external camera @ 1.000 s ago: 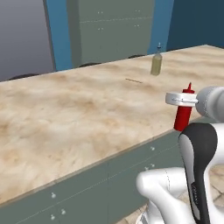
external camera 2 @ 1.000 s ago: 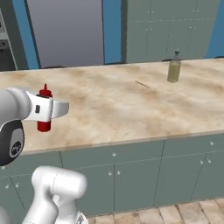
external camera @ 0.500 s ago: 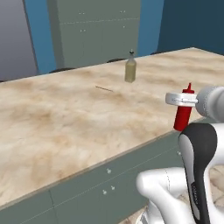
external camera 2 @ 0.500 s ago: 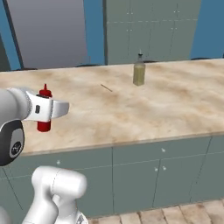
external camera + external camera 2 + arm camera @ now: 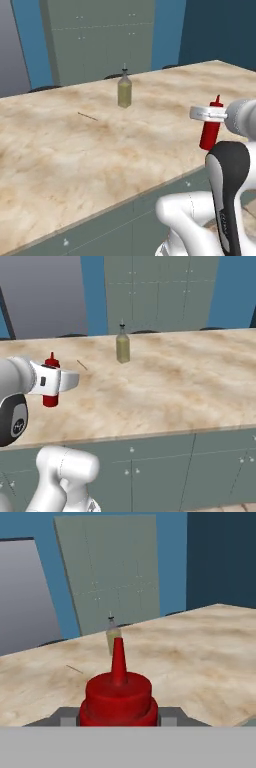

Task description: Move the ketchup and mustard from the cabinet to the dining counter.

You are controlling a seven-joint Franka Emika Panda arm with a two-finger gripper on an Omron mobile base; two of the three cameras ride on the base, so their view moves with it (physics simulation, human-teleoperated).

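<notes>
A white robot arm held the ketchup (image 5: 210, 131), a small red squeeze bottle with a pointed nozzle, upright over the near part of the dining counter (image 5: 60, 165), a wide beige marble-look slab on grey-green cabinet fronts. In the left base view the bottle sat at about 3 o'clock, with the gripper (image 5: 206, 114) crossing its neck from the right. In the right base view the same bottle (image 5: 50, 387) sat at about 9 o'clock, and the pale gripper (image 5: 60, 381) reached across it from the left, hiding its middle.

The fingers were closed on the ketchup. In the hand view the bottle's red shoulder and nozzle (image 5: 118, 698) rose at 6 o'clock, wedged between two grey finger pads (image 5: 66, 716) pressed against its sides. Whether the bottle's base touched the counter could not be told, since the arm hid it in one base view (and the other gave too little contrast underneath).

Farther back on the counter stood an olive-green bottle (image 5: 124, 90) with a thin spout, upright, at about 12 o'clock in the left base view and well apart from the ketchup. It appeared again in the right base view (image 5: 122, 346) and, small, just behind the nozzle in the hand view (image 5: 111, 635). A thin dark sliver (image 5: 87, 116) lay flat on the marble to its left.

Beyond the counter rose a tall grey-green cupboard (image 5: 155, 293) against a blue wall (image 5: 32, 45).
</notes>
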